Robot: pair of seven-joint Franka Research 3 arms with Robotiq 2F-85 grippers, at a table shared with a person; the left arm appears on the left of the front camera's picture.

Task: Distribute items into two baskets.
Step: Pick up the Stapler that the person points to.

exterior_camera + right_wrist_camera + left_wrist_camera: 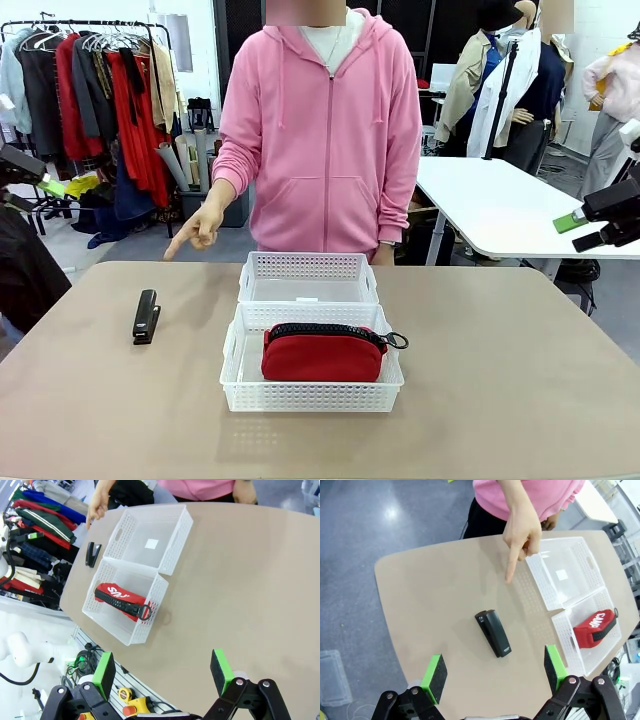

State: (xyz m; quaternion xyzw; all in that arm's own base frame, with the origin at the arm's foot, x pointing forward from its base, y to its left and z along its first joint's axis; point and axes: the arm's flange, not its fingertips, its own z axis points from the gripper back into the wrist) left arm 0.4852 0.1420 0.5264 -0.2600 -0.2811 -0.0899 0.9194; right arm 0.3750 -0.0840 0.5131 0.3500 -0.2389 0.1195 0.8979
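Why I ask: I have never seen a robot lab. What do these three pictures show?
Two robot arms share a table with a person. The front view looks across the table from between the arms. The other two come from cameras on each wrist, looking along that arm's pincer. The left pincer and right pincer are open, holding nothing. A black stapler lies on the table. A red pouch lies in the near basket, and the far basket is empty. The person's hand points toward the stapler's side of the table.
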